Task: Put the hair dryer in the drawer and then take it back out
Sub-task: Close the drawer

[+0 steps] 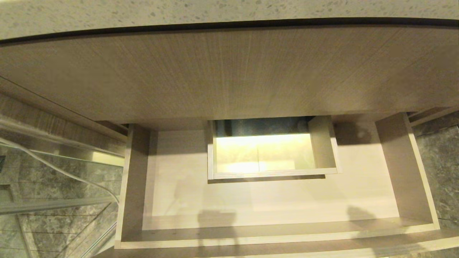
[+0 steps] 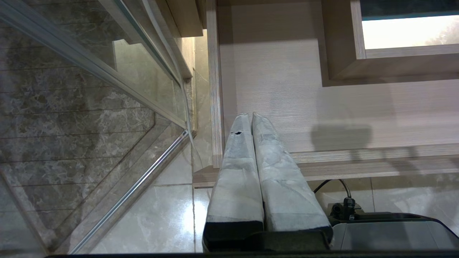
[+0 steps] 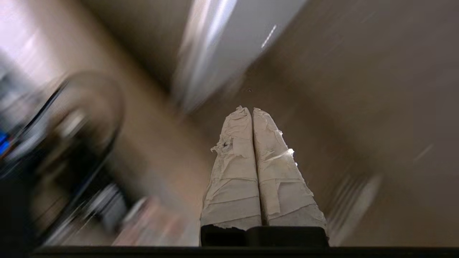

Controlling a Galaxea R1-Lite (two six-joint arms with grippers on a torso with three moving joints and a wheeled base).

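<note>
You will not find the small white hair dryer in any view: the wide, shallow, pale wood-grain drawer (image 1: 272, 200) stands pulled out toward you with its floor bare around the boxed rectangular cutout (image 1: 272, 154) in its middle. At far left, outside the drawer, a thin white cord (image 1: 61, 170) runs across the glass panel (image 1: 53, 186); whether it belongs to the dryer you cannot tell. The left gripper (image 2: 251, 115) hangs over the drawer's near left corner with its taped jaws pressed together and holding nothing. The right gripper (image 3: 250, 108) has its jaws pressed together too, empty, and its surroundings are too smeared to place. Judge this as the very end, the dryer placed and taken back out. The task calls for no further move with the dryer.
</note>
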